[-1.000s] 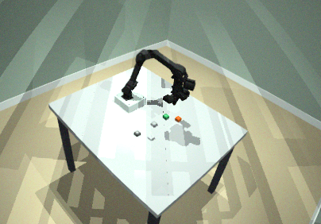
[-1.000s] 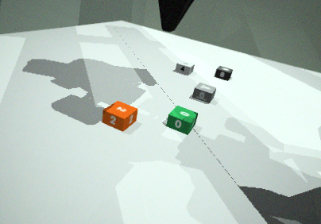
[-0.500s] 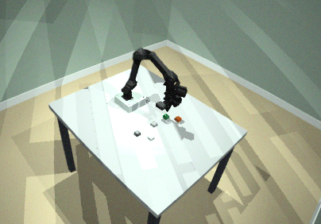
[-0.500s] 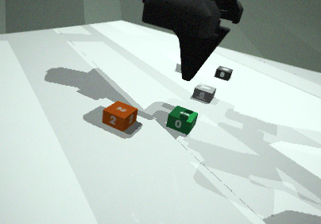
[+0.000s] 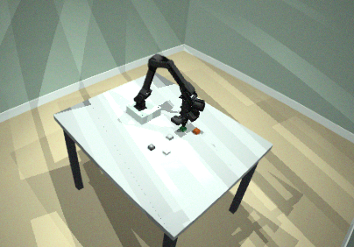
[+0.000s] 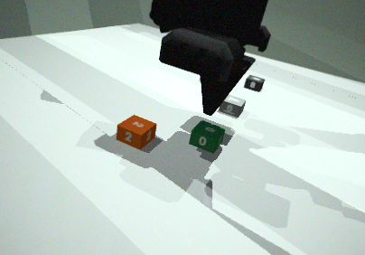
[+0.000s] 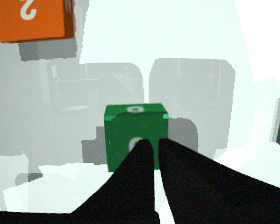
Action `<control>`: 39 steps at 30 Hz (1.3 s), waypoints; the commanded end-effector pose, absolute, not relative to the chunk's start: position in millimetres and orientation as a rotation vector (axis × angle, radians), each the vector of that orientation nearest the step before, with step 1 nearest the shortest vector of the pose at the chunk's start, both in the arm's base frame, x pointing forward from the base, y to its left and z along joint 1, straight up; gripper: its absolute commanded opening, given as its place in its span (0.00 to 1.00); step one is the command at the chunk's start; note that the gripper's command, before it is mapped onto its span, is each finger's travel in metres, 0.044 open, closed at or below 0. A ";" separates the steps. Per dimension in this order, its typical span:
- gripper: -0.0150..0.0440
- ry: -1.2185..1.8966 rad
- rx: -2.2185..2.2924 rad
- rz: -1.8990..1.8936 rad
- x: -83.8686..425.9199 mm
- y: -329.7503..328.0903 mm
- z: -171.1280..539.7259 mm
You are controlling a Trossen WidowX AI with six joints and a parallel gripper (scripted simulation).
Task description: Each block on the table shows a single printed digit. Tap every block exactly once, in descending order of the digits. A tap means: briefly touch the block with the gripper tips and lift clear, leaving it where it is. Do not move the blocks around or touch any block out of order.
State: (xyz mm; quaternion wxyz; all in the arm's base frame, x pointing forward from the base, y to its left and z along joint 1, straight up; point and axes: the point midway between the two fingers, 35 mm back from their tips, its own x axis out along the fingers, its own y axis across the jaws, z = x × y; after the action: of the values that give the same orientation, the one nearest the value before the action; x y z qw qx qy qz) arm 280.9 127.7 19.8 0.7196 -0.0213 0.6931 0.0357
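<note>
Above white tabletop [image 5: 206, 169] [image 6: 72, 197]: fingers [image 6: 208, 111] together, empty | green block [image 5: 183, 129] [image 6: 206, 136] [image 7: 135, 130] below | pale wood floor [image 5: 31, 191], grey-green walls [image 5: 272, 29] [image 6: 54, 3]

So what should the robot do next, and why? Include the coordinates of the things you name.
Probably lower the fingers [image 6: 209, 113] gently onto the green cube [image 5: 183, 129] [image 6: 206, 136] [image 7: 136, 131] showing 0, because they're shut and hang just above it, and 0 is the lowest digit.

The claw [image 5: 183, 126] [image 6: 209, 113] [image 7: 153, 148] partly hides the green block's [image 5: 183, 129] [image 6: 206, 136] [image 7: 135, 127] front digit in the wrist view, whose edge crops the orange block [image 5: 196, 130] [image 6: 136, 132] [image 7: 35, 22].
</note>
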 end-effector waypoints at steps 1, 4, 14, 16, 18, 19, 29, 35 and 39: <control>0.29 1.544 -0.056 0.078 278.8 126.3 9.4; 0.29 1.544 -0.056 0.078 278.8 126.3 4.6; 0.29 1.544 -0.056 0.078 278.6 126.3 -2.4; 0.29 1.544 -0.056 0.078 278.6 126.3 -2.4; 0.29 1.540 -0.053 0.078 279.4 126.8 14.3; 0.29 1.543 -0.055 0.078 278.5 126.2 24.4; 0.51 1.545 -0.053 0.081 261.8 171.3 62.6; 0.78 1.548 -0.048 0.086 224.4 221.4 109.7; 0.91 1.548 -0.048 0.086 224.2 221.5 109.8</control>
State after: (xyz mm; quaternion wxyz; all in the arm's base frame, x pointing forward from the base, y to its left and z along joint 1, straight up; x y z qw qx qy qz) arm 227.8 220.8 106.1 0.7163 -0.0264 0.6957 0.0483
